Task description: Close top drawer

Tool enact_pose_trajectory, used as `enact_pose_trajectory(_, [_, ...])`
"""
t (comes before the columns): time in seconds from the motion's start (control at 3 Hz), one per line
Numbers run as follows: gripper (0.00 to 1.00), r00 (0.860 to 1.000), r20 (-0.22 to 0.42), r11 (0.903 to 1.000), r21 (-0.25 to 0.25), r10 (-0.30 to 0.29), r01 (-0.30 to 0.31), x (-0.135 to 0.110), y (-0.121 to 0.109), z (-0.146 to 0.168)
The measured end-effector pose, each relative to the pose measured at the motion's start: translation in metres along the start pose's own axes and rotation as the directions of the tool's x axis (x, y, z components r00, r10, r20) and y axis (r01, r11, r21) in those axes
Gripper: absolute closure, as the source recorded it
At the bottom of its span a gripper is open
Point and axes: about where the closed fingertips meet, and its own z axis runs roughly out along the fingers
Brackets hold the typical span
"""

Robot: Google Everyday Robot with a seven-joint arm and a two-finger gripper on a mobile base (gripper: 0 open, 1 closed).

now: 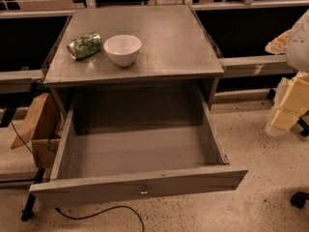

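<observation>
Gripper (287, 111) sits pale and blocky at the right edge of the view, over the floor off the table's right side and well apart from the drawer; whether it is open or closed I cannot tell. The top drawer (96, 188) is pulled far out from under the table's front edge, and its long flat front panel is nearest the camera, tilted slightly, with a small brass fitting (144, 192) at its centre. Its grey side walls run back beneath the tabletop (174, 37). On that top, toward the front-left corner, stands a white bowl (122, 49), and just beside it, nearer the left edge, a green can (85, 45) lies on its side (dented, by the look of it). Below the table's left edge an open cardboard box (41, 129) sits close against the drawer's left wall. A black cable (104, 215) curls over the speckled floor (260, 153) under the front panel.
</observation>
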Motion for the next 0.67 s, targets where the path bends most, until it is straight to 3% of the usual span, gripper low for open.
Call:
enact_pose_trajectory(0.33, [0.00, 0.996, 0.091, 0.9998, -0.001, 0.019, -0.019, -0.003, 0.038, 0.013])
enact_pose_trajectory(0.67, [0.00, 0.973, 0.228, 0.9990, -0.028, 0.041, -0.035, -0.037, 0.088, 0.042])
